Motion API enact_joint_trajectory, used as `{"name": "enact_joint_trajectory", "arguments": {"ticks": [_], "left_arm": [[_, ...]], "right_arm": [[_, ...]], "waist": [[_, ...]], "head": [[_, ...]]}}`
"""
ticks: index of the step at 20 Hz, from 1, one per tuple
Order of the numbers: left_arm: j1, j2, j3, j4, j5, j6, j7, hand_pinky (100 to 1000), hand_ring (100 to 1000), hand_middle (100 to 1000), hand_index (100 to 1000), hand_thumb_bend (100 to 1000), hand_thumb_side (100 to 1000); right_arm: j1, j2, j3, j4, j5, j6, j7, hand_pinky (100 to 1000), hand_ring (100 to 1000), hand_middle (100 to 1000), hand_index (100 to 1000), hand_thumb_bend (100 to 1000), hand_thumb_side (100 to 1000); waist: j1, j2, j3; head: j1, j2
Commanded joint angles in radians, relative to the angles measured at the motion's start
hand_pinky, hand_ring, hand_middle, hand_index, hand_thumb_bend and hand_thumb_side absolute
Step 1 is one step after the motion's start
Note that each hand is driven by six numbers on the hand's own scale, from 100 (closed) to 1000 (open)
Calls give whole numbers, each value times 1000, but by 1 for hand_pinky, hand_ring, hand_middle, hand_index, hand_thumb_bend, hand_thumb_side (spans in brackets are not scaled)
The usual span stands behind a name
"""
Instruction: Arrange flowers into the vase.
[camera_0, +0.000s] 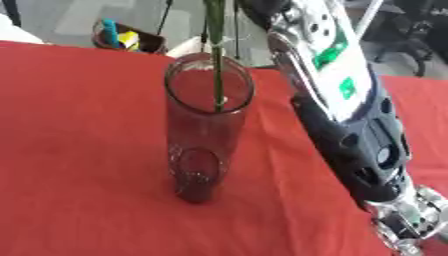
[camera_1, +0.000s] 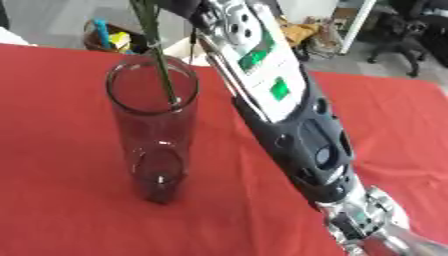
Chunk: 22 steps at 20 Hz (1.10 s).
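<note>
While robot hand state cannot be told, green stem (camera_0: 215, 60) enters clear vase (camera_0: 206, 150).

Two head-mounted views look steeply down, close over a red surface (camera_0: 79, 150); both share a glass vase (camera_0: 206, 145) and the right arm (camera_1: 289, 130); the right eye sits slightly rightward.

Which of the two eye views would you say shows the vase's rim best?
The left eye view: the vase has its rim facing the camera more squarely, with the green stem entering it. The right eye view shows the same rim, further left.
</note>
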Motion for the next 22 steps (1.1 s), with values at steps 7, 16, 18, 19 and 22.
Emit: {"name": "enact_joint_trajectory", "arguments": {"ticks": [7,16,18,19,22], "left_arm": [[-5,7,-3,-16,0,4,3,491,452,672,755,100,958],[-2,8,-2,-16,-2,7,3,491,452,673,755,100,960],[-2,8,-2,-16,-4,8,3,491,451,673,755,100,961],[-1,8,-2,-16,-5,9,3,491,451,673,755,100,961],[-1,8,-2,-16,-5,10,3,490,451,673,755,100,961]], "right_arm": [[8,-13,-11,-19,22,-21,23,837,1000,365,351,100,640],[35,-8,-7,-19,45,-22,47,845,1000,361,349,100,644],[41,-7,-7,-19,49,-23,55,846,1000,363,350,100,646],[43,-7,-7,-19,51,-24,58,846,1000,363,350,100,646],[50,-7,-6,-19,59,-29,70,849,1000,365,353,100,649]], "waist": [[10,-24,-13],[12,-24,-25],[13,-24,-27],[13,-24,-28],[14,-24,-31]], "head": [[28,-16],[43,-14],[45,-13],[46,-12],[48,-12]]}}
